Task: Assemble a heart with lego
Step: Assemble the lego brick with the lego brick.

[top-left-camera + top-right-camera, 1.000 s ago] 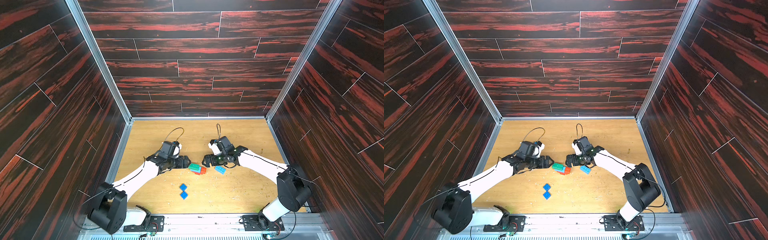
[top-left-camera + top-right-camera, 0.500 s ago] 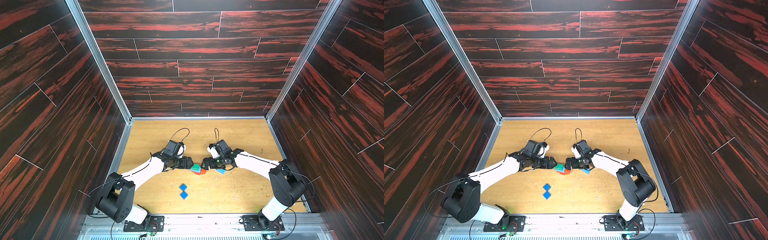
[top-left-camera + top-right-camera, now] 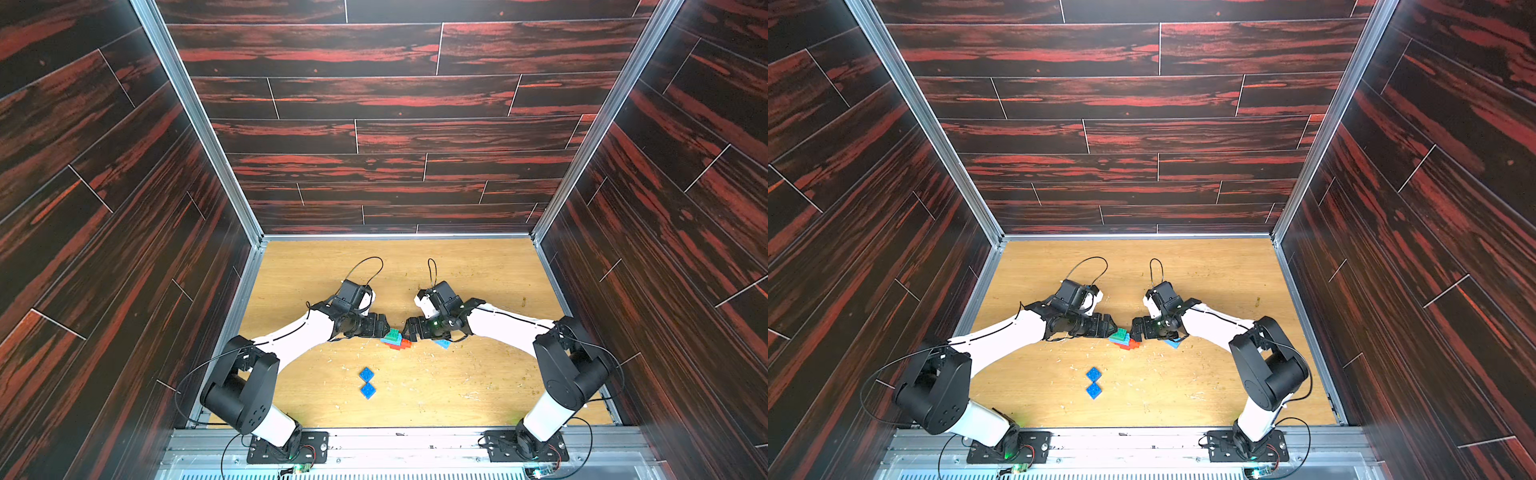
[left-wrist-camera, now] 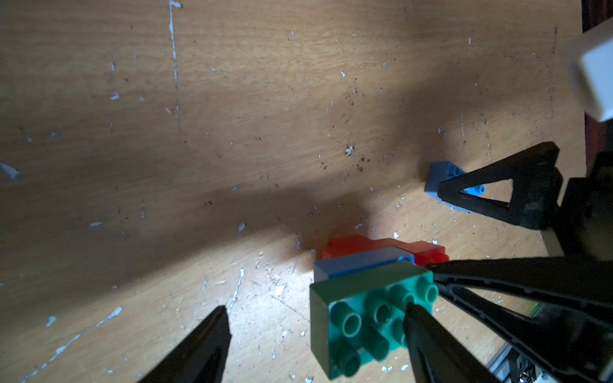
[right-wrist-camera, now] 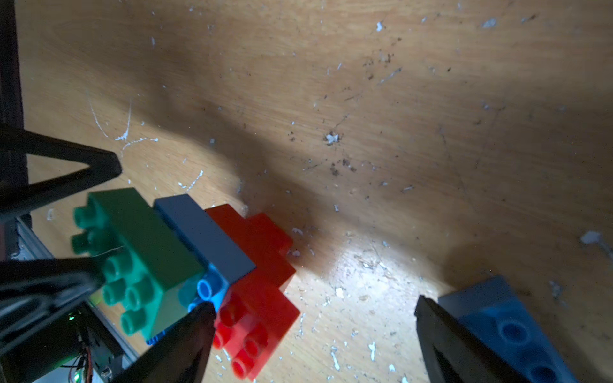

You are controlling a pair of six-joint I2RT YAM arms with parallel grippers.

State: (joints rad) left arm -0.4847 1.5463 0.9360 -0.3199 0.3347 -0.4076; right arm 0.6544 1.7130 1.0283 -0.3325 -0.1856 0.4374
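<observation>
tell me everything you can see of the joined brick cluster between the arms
The cluster is small, glossy plastic: a green brick, a light blue brick and red-orange bricks pressed together in steps. It stands upright on the wooden table, studs pointing up. The open left end effector has one finger across the green studs, the open right end effector one tip by a light blue stud; contact is unclear.

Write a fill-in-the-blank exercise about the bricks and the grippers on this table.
In the heart, the light blue brick sits between the green brick and the ____ bricks.
____ dark blue square bricks lie apart from it.
Beside the loose light blue brick, the right gripper is ____.
Missing words: red; two; open.
</observation>
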